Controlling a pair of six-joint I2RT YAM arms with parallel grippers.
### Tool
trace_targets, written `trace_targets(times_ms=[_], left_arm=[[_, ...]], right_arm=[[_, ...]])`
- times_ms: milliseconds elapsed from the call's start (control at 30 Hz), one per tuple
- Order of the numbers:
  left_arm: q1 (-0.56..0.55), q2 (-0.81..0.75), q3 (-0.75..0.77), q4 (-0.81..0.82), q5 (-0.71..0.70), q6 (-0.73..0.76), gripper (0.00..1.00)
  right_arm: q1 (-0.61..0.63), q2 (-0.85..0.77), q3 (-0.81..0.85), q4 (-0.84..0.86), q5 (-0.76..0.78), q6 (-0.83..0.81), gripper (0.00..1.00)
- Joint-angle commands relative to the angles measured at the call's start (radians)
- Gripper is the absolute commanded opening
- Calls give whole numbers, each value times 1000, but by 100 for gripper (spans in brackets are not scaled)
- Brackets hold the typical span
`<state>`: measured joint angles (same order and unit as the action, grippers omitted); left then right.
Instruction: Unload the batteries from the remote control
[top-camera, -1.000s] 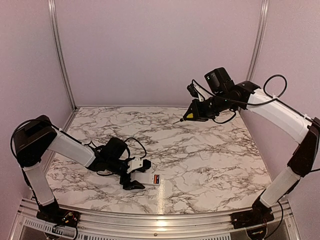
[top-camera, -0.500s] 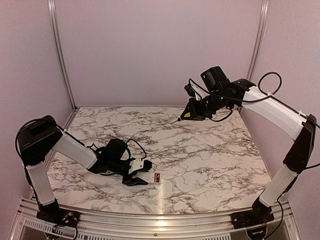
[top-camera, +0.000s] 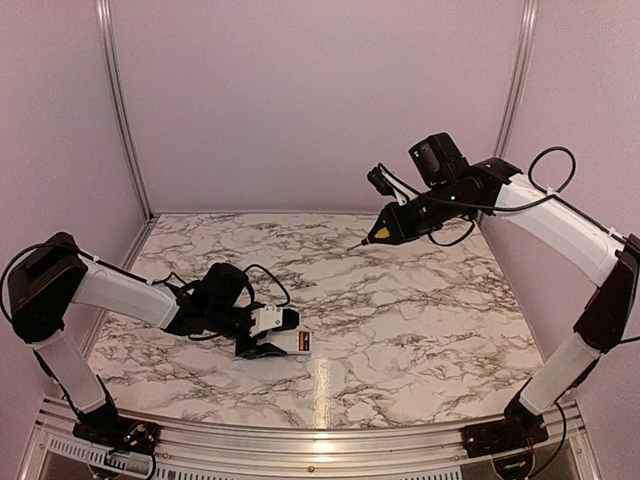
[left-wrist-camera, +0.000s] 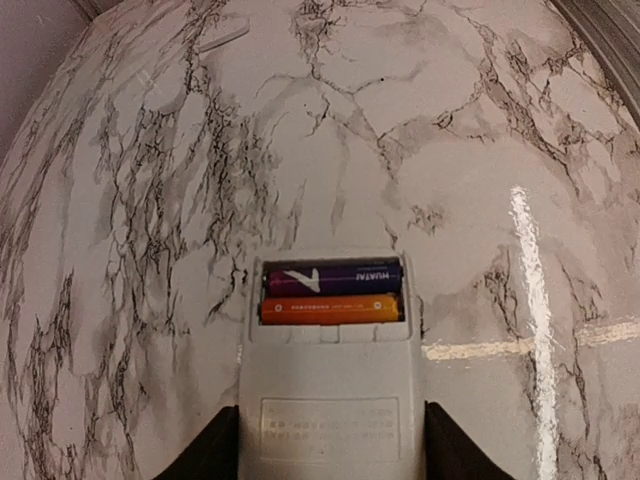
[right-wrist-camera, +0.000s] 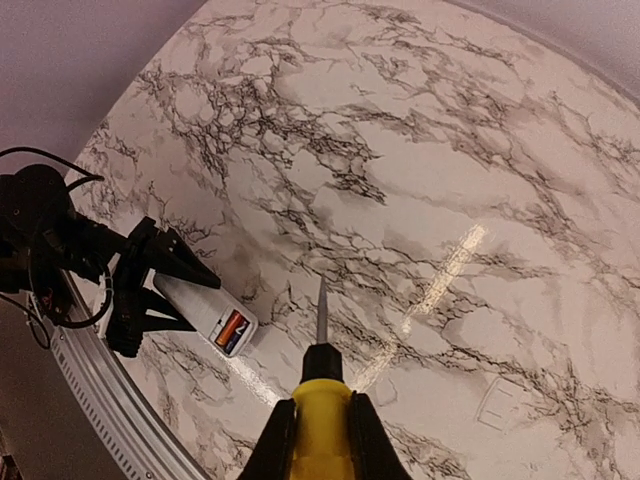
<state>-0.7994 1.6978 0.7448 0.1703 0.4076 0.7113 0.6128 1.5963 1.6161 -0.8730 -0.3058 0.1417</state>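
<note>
The white remote control is held just above the marble table, clamped by its long sides in my left gripper, whose black fingers press against it. Its open bay faces up with two batteries side by side: an orange one and a purple one. From above, the remote control sits front left with the left gripper on it. My right gripper is shut on a yellow tool with a thin metal tip, held high over the back right, far from the remote control.
A small flat white cover piece lies on the marble toward the back; it also shows as a white sliver. An aluminium rail runs along the near edge. Pink walls close in the back and sides.
The left gripper's jaws have closed onto the remote and drawn it slightly left and back. The right arm with the yellow tool swayed a little and sits near where it was.
</note>
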Motion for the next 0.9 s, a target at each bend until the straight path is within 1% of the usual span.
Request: trace_targets(times_ms=[0,133,167,267,300,400,533,600,733,867], left_arm=[[-3,-114,44,-52,-76,-1,0],[-3,-188,103,-119,-130,-80,0],[-3,-204,114,-150,-123,-86,0],[-3,-250,121,-168,-113,-89,0],[-3,-258,131,-200,-105,-84,0],[-6,-278,158,-298,-46,32,0],[-6,-298,169,-313,-48,61,0],[-8,-297,196,-356,-34,72,0],[-18,-301,232,-410,24,98,0],[-46,-309,245,-434,38,135,0]], right_arm=[[-5,-90,-40,44,-20,-114,0],[-6,-106,-56,57,-35,-138,0],[-5,-108,-59,58,-42,-155,0],[-5,-116,-69,55,-68,-204,0],[-5,-121,-72,54,-77,-219,0],[-1,-147,-96,60,-106,-266,0],[37,-216,-157,91,-157,-352,0],[64,-246,-178,105,-175,-383,0],[132,-282,-216,122,-170,-430,0],[180,-291,-238,123,-167,-452,0]])
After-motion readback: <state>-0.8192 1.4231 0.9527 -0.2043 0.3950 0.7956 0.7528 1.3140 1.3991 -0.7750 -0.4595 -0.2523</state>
